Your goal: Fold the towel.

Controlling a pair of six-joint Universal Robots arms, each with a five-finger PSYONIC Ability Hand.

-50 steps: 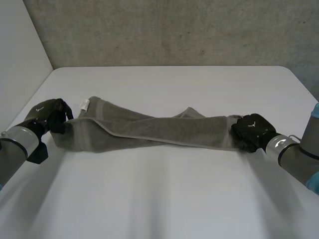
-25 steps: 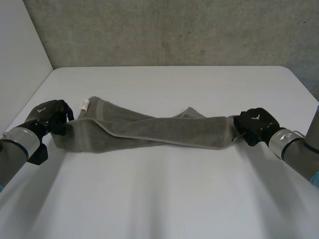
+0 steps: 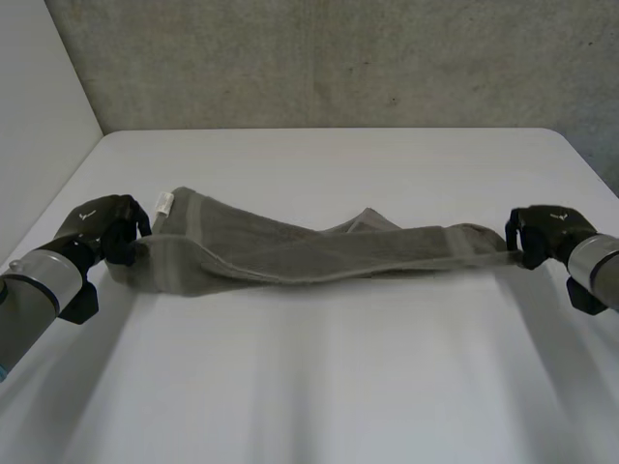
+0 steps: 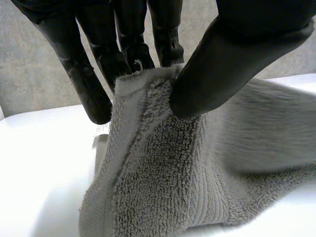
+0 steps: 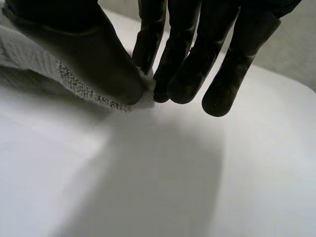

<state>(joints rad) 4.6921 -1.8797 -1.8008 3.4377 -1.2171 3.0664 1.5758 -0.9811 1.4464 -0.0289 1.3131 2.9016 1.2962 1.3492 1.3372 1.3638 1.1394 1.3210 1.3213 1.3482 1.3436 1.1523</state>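
**A:** What is lying on the white table (image 3: 319, 387)?

**B:** The grey towel (image 3: 319, 253) is stretching across the middle of it. It is bunched into a long, twisted band and is hanging between the two hands, one at each end.

**A:** So what is the step calling for?

**B:** As I am reading it, the hands are drawing the towel out to open it flat before any fold. Both ends should be travelling apart evenly and low, so that the twist near the middle is unrolling and not tightening. The weaker grip should be setting the pace.

**A:** Which grip is weaker?

**B:** The right one, I am guessing. The right arm is reaching in from the near right side. The right hand (image 3: 546, 230) is pinching only the very tip of a corner between its thumb (image 5: 84, 54) and fingers (image 5: 182, 64), just above the table.

**A:** And the left?

**B:** The left hand (image 3: 102, 227) is gripping more cloth. Its thumb (image 4: 222, 64) is pressing the thick pile against the fingers (image 4: 128, 44) at the towel's end. A small white label (image 3: 164, 202) is sitting just beside it.
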